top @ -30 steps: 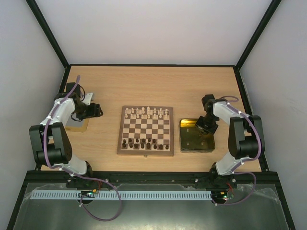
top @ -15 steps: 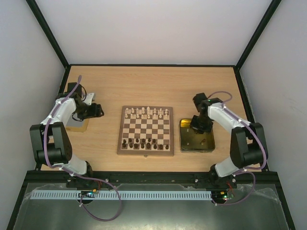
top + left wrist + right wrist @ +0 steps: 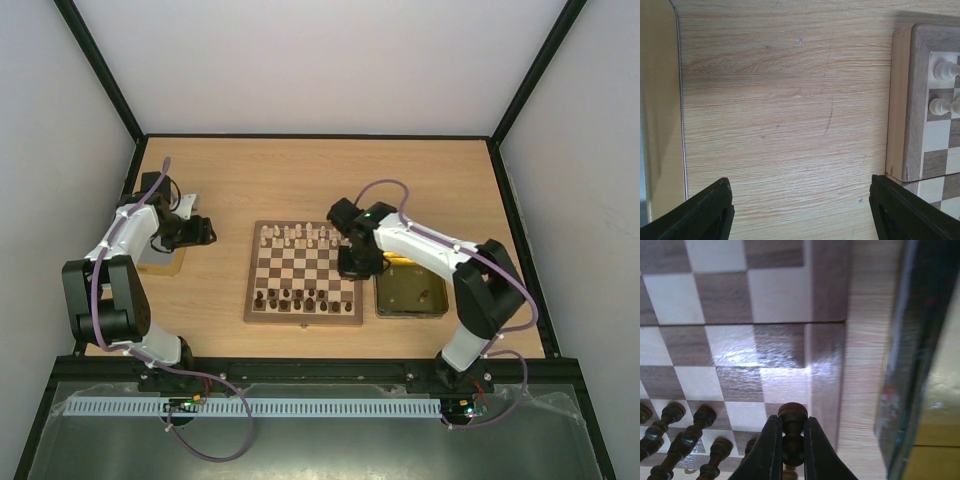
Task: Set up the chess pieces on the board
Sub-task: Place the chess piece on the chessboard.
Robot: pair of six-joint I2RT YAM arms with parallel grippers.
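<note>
1. Top external view:
   - The square wooden chessboard with dark-brown and cream squares and a brown border (image 3: 304,318) lies mid-table on the pale wooden table (image 3: 300,175).
   - Tiny pale cream turned chessmen (image 3: 300,236) stand along its far rows, and tiny dark brown turned chessmen (image 3: 297,297) along its near rows.
   - A shiny gold rectangular metal tray (image 3: 425,300) lies just beside the board's right edge.
   - The right gripper (image 3: 358,262) hangs over the board's right side.
   - The left gripper (image 3: 207,232) is apart from the board, to its left, near a flat gold-coloured plate (image 3: 165,262).
   - From this view I cannot tell how either pair of jaws stands.

2. Left wrist view:
   - The left gripper (image 3: 800,215) has its jaws spread wide, its black fingers (image 3: 705,212) at the lower corners.
   - Only bare table (image 3: 780,100) lies between them.
   - The chessboard's left border (image 3: 912,100) shows at the right, with two cream chessmen (image 3: 940,106) on its squares.
   - The gold-coloured plate's rounded corner (image 3: 657,100) shows at the left.

3. Right wrist view:
   - The right gripper (image 3: 792,424) is pinched narrowly on a dark brown round-headed chessman (image 3: 792,412), held upright between its fingers (image 3: 771,440).
   - The chessman is held above the chessboard's (image 3: 765,290) edge column, by the border.
   - Other dark brown chessmen (image 3: 690,430) stand at the lower left.
   - A strip of table (image 3: 865,365) separates the board from the gold tray's wall (image 3: 935,390).
</note>
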